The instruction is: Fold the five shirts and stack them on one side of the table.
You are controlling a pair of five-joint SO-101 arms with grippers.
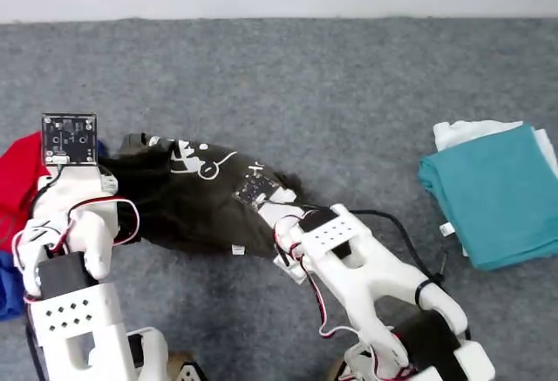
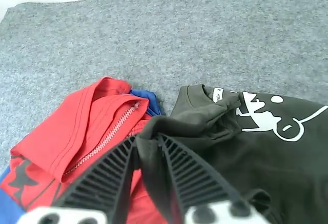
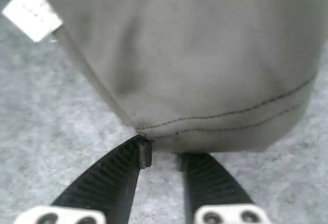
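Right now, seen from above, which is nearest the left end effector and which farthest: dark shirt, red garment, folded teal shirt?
1. Dark shirt, gripped by the left end effector.
2. Red garment, beside it at the left edge.
3. Teal shirt, folded, far over on the right side.

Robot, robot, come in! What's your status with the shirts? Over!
Left end effector shut on dark shirt near its collar. Right end effector at its hem. Red shirt bunched beside it; teal shirt folded on the other side.
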